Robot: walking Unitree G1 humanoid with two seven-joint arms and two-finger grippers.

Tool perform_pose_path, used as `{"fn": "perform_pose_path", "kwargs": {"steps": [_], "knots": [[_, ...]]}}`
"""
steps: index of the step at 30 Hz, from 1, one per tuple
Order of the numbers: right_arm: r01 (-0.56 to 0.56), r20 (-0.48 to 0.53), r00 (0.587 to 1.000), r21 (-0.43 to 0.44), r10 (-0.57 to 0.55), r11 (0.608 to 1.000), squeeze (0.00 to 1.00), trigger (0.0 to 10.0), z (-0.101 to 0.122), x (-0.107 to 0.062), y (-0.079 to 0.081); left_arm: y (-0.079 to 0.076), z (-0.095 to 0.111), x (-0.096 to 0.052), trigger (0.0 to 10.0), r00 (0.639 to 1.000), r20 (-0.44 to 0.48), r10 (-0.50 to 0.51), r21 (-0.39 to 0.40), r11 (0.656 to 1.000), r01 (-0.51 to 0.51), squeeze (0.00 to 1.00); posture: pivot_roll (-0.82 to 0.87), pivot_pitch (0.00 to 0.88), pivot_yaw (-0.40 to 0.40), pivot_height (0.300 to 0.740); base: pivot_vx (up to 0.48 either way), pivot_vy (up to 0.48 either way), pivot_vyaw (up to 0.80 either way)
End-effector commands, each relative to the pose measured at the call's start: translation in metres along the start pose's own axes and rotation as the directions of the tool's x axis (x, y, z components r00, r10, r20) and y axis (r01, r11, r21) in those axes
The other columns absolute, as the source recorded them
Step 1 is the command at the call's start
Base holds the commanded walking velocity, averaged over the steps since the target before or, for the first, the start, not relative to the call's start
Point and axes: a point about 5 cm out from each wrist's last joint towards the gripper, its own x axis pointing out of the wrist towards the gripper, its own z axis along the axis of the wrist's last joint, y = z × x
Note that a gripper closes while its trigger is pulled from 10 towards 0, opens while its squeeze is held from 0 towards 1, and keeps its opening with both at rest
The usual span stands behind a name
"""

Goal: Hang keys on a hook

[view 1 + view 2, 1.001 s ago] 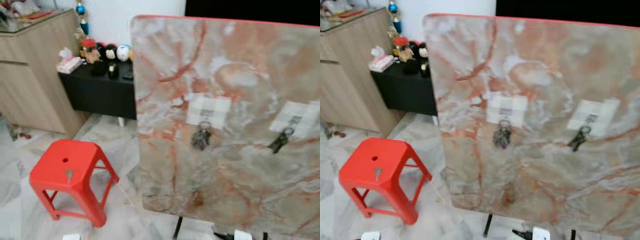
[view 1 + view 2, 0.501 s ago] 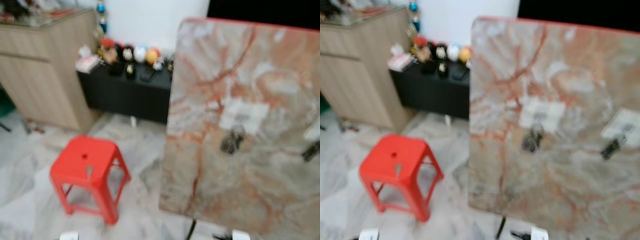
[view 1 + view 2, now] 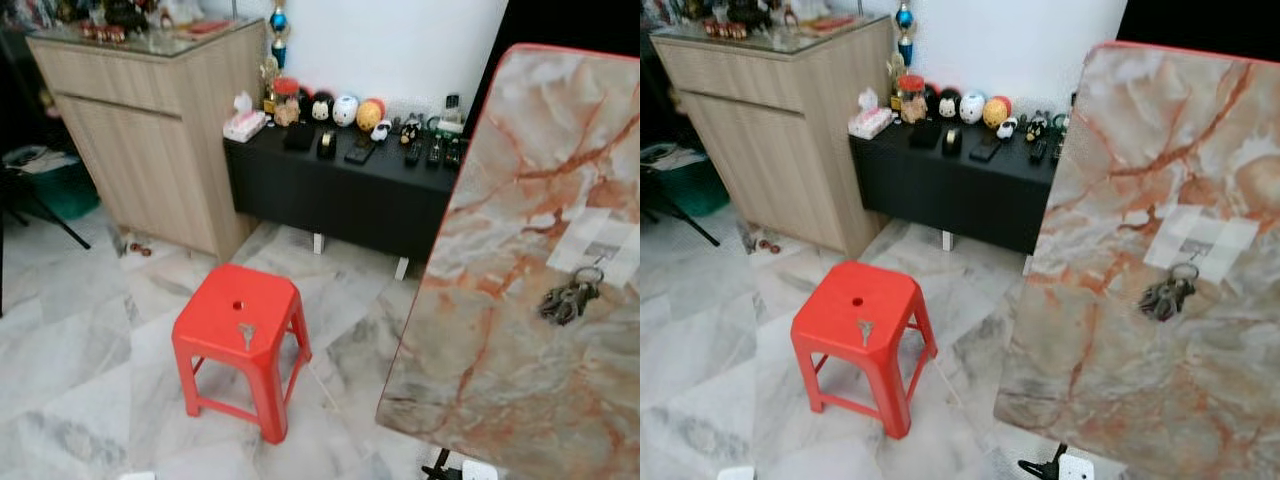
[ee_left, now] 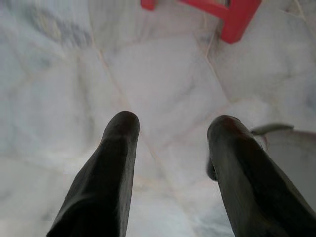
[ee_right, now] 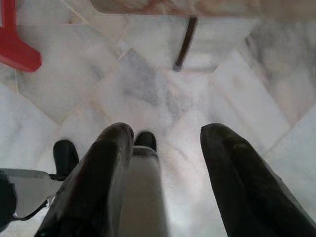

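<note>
A single small key (image 3: 245,334) lies on top of a red plastic stool (image 3: 238,345) on the marble floor. To the right stands an upright marble-patterned board (image 3: 540,280). A bunch of keys (image 3: 568,298) hangs from a hook on a white patch (image 3: 600,243) on that board. My left gripper (image 4: 173,128) hangs open over the floor, with a stool leg (image 4: 237,19) beyond it. My right gripper (image 5: 165,136) is open too, pointing down at the floor near the board's stand leg (image 5: 183,42).
A low black cabinet (image 3: 340,195) with figurines and remote controls stands against the white wall. A wooden sideboard (image 3: 150,140) is to its left. Small white parts of my own grippers show at the bottom of the picture.
The camera has swung left: the board has slid to the right edge, its second bunch of keys has left the picture, and the stool sits nearer the middle. The picture is sharp again.
</note>
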Motion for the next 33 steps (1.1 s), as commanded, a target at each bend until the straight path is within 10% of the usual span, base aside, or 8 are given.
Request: {"fn": "perform_pose_path", "kwargs": {"steps": [1,33], "knots": [[0.015,0.003,1.000,0.015,-0.015,1.000,0.00,10.0,0.0002,-0.0002,-0.0046,-0.0027,-0.0029,-0.0004,10.0,1.000,-0.009,-0.008,-0.001,1.000,0.008,0.00,0.19,0.000,-0.030,0.740,0.000,0.330,0.00],[0.026,0.025,0.999,0.065,-0.028,0.998,0.00,10.0,0.0071,0.0007,-0.0035,-0.0033,-0.0013,0.0001,10.0,1.000,-0.001,-0.004,-0.017,1.000,0.004,0.00,0.20,0.000,-0.032,0.740,0.000,0.334,0.00]]}}
